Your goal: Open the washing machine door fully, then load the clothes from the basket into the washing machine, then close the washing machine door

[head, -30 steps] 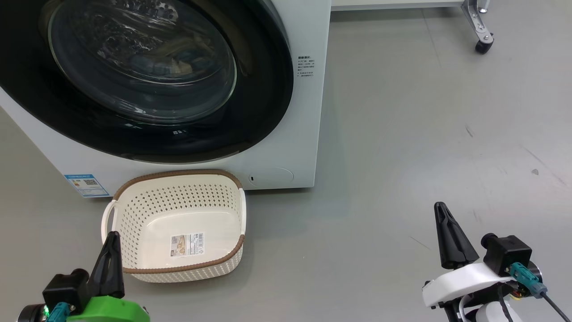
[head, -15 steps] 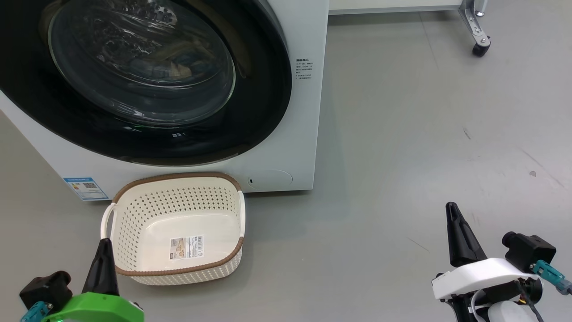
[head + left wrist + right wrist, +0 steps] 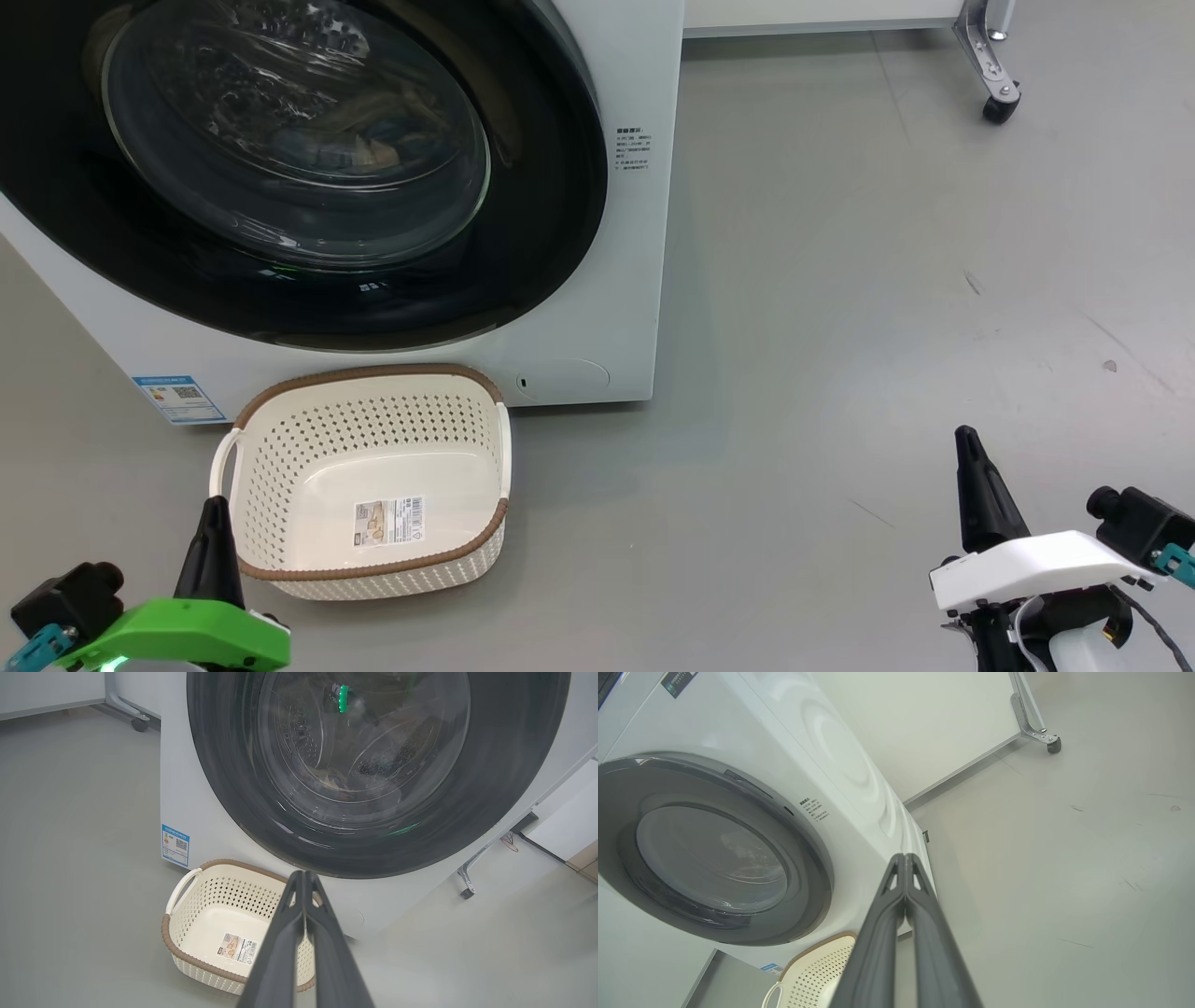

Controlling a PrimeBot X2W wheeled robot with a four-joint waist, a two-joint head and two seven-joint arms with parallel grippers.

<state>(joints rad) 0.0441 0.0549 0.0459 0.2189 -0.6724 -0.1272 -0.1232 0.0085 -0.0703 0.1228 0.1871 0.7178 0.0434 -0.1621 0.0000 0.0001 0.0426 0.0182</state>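
The washing machine (image 3: 644, 243) stands at the upper left with its door (image 3: 546, 233) shut flat against the front. Through the glass bowl I make out blue and cream clothes (image 3: 359, 142) lying in the drum. The basket (image 3: 366, 375) sits on the floor below the door, holding nothing but its barcode label. My left gripper (image 3: 213, 509) is shut, low at the basket's near left corner and apart from it. My right gripper (image 3: 966, 441) is shut over bare floor, far right of the machine. In the left wrist view the left gripper (image 3: 303, 875) points at the basket (image 3: 205, 910) and the door (image 3: 504, 788).
Grey floor spreads to the right of the machine. A metal frame leg with a castor (image 3: 997, 105) stands at the back right, beside a white panel edge. A blue sticker (image 3: 177, 397) marks the machine's lower left corner.
Both grippers have moved apart in the head view, the left drifting left and the right drifting right. The camera has shifted slightly. Door and basket have not moved.
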